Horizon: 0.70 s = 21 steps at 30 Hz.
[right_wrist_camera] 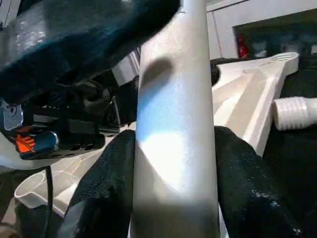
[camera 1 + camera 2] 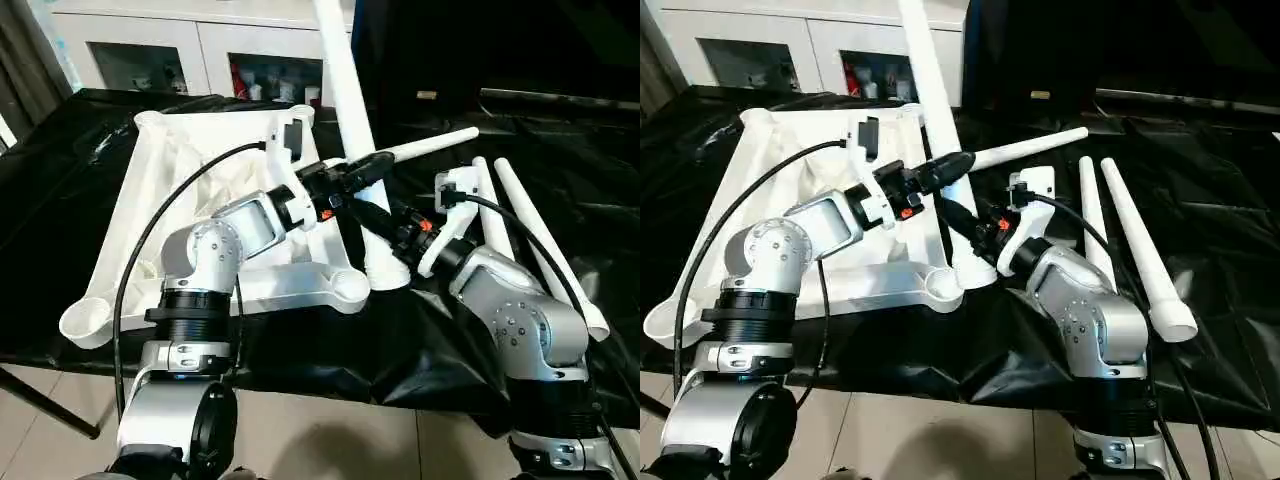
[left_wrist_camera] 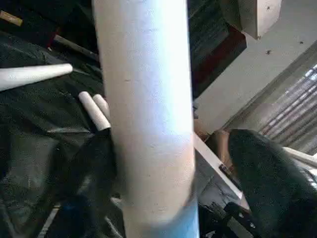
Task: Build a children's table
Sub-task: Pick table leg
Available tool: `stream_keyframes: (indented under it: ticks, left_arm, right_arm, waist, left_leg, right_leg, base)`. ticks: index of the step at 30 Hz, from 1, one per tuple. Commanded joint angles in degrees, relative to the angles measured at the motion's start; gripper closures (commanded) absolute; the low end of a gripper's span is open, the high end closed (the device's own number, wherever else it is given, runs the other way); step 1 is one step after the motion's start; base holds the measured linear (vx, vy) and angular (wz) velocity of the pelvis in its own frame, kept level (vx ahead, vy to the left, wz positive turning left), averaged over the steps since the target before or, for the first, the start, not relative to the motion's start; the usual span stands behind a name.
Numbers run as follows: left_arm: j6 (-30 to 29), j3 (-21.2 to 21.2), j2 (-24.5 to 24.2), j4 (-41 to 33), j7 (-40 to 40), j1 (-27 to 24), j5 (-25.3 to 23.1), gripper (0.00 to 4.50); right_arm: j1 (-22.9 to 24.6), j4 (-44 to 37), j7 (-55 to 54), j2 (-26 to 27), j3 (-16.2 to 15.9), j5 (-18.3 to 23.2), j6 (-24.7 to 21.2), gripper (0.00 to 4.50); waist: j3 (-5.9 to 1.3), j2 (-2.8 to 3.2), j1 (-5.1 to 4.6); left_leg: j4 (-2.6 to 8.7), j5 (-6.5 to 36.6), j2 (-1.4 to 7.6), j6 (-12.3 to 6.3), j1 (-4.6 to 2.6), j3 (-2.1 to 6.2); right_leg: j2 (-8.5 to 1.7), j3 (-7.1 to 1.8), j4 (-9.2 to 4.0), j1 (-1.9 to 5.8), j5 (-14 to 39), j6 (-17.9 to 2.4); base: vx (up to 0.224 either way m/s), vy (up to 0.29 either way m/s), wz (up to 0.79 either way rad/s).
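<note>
I clamp both grippers, left (image 2: pixel 362 168) and right (image 2: pixel 388 222), on the upright leg (image 2: pixel 350 120) standing in the near corner socket (image 2: pixel 388 272) of the upturned tabletop (image 2: pixel 200 200); the smooth, stiff, light tube seems slippery, best gripped low.

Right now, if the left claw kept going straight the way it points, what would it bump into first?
Probably the upright table leg itself: the left gripper reaches that leg. Beyond lies another leg on the black cloth, though depth is unclear.
</note>
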State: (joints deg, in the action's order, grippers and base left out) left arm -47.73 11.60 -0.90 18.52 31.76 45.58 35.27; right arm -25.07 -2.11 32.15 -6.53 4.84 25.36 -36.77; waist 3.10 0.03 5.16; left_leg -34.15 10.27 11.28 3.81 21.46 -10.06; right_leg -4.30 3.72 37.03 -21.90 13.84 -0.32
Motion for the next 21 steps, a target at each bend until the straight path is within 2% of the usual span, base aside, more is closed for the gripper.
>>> stream_keyframes:
  ticks: [1,3,6,8,13,14,21]
  left_arm:
    - [0.2,-1.1,-0.1,-1.1,0.3,0.2,-0.4,1.03]
    - [0.9,-1.9,-0.4,-1.1,0.1,0.1,-0.9,1.28]
    - [1.6,-2.5,-0.5,-1.3,-0.1,0.0,-1.6,1.4]
    - [2.1,-2.3,-0.5,-1.4,-0.8,0.2,-1.9,1.73]
    - [2.5,-2.5,-0.9,-1.6,-1.1,0.2,-1.9,2.07]
    - [2.5,-2.4,-1.0,-1.6,-1.1,0.2,-1.7,2.25]
    - [2.3,-2.2,-1.4,-1.9,-0.1,0.4,-1.0,2.52]
  right_arm:
    - [0.0,-1.5,0.5,-0.5,-0.1,0.8,0.9,2.64]
    - [0.0,-1.6,0.5,-0.8,-0.4,0.6,1.0,2.64]
    - [0.1,-1.9,0.6,-1.2,-1.1,0.2,1.2,2.64]
    - [0.2,-2.1,0.6,-1.4,-1.6,0.0,1.3,2.64]
    - [0.3,-2.3,0.6,-1.5,-2.2,-0.5,1.8,2.64]
    - [0.3,-2.3,0.6,-1.5,-2.3,-0.6,1.9,2.64]
    - [-0.2,-1.6,0.4,-2.2,-3.4,-1.9,3.7,2.64]
  waist:
    - [-4.1,-0.23,0.09]
    - [-4.08,-0.17,0.08]
    - [-4.08,-0.25,0.07]
    - [-4.06,-0.3,0.03]
    - [-4.03,-0.4,0.04]
    - [-4.0,-0.45,-0.01]
    - [-4.0,-0.6,0.05]
  left_leg:
    - [3.14,2.1,1.29,-2.48,-0.51,0.5]
    - [3.16,2.2,1.32,-2.36,-0.54,0.52]
    - [3.17,2.3,1.3,-2.09,-0.5,0.51]
    - [3.19,2.3,1.31,-2.12,-0.53,0.49]
    - [3.2,2.3,1.35,-2.29,-0.48,0.5]
    - [3.2,2.3,1.33,-2.33,-0.53,0.45]
    - [3.18,2.2,1.29,-2.25,-0.47,0.42]
  right_leg:
    - [-3.34,-2.82,-4.1,3.56,-7.6,-13.4]
    - [-3.36,-2.83,-4.15,3.55,-7.5,-13.3]
    - [-3.38,-2.85,-4.19,3.62,-7.5,-13.0]
    - [-3.37,-2.85,-4.16,3.57,-7.4,-13.1]
    - [-3.39,-2.84,-4.13,3.55,-7.2,-13.1]
    - [-3.35,-2.85,-4.18,3.48,-7.0,-13.1]
    - [-3.42,-2.89,-4.21,3.5,-6.6,-12.9]
  base:
    - [0.0,0.0,0.0]
    - [0.0,0.0,0.0]
    - [0.0,0.0,0.0]
    - [0.0,0.0,0.0]
    - [0.0,0.0,0.0]
    - [0.0,0.0,0.0]
    - [0.0,0.0,0.0]
